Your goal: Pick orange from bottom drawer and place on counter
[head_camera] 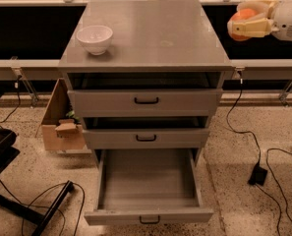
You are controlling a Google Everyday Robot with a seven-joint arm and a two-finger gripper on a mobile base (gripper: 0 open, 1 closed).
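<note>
Just right of the counter's (150, 38) back corner, the gripper (237, 19) clasps the orange (243, 15) between its fingers; the bottom drawer (146, 182) stands open.

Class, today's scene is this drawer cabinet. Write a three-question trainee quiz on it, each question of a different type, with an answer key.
1. True or false: the bottom drawer is closed.
2. Multiple choice: where is the end effector? A) inside the bottom drawer; B) beyond the counter's right-hand edge in the picture; C) directly over the white bowl.
3. Short answer: what is the end effector gripping?

Key: 1. False. It is pulled out and nothing lies in it. 2. B. 3. The orange.
</note>
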